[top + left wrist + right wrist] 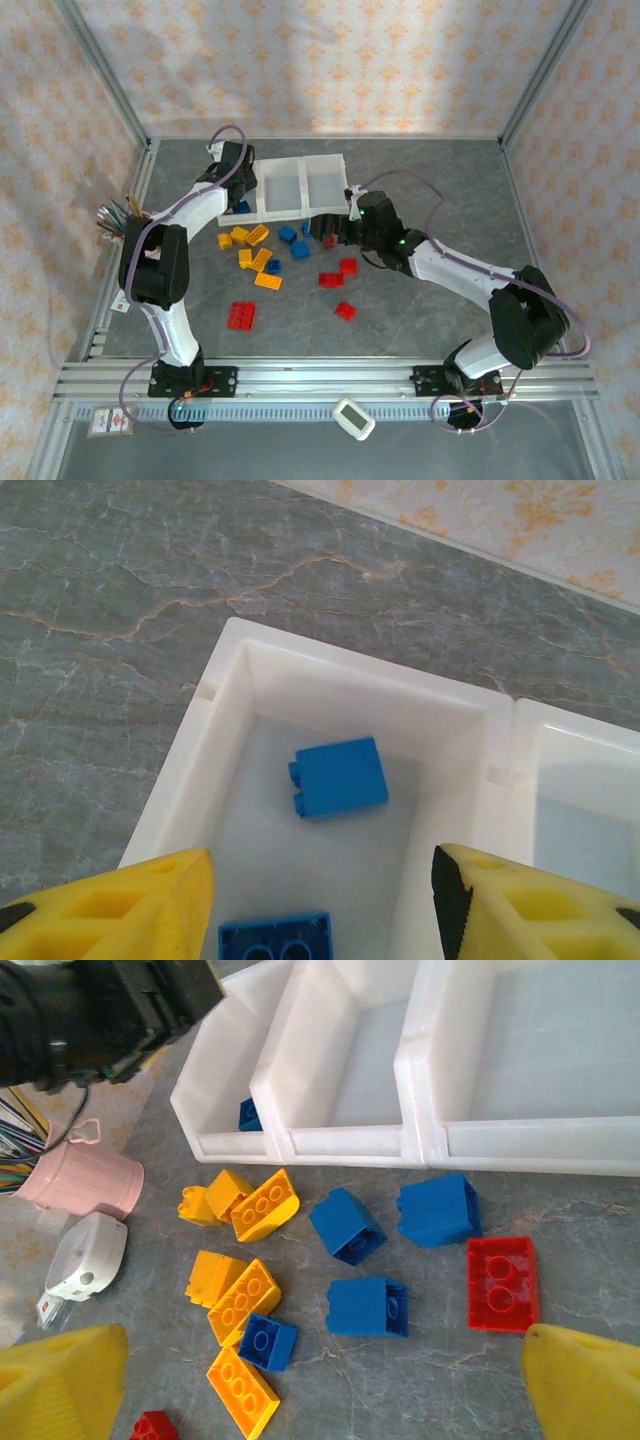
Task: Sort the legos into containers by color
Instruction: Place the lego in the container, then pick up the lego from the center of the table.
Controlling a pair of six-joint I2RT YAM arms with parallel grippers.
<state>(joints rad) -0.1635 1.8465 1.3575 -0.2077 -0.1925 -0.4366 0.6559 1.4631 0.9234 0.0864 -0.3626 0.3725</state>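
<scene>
My left gripper hangs open over the left bin of the white three-bin tray. Two blue legos lie on that bin's floor, one upside down between my fingers. My right gripper is open and empty above the loose pile in front of the tray. Under it lie several blue bricks, yellow-orange bricks and a red double brick. From above, more red bricks sit nearer the arms. The middle and right bins look empty.
A pink cup of pencils stands left of the tray, with a small white device beside it. The left arm reaches over the left bin. Another white device rests on the front rail.
</scene>
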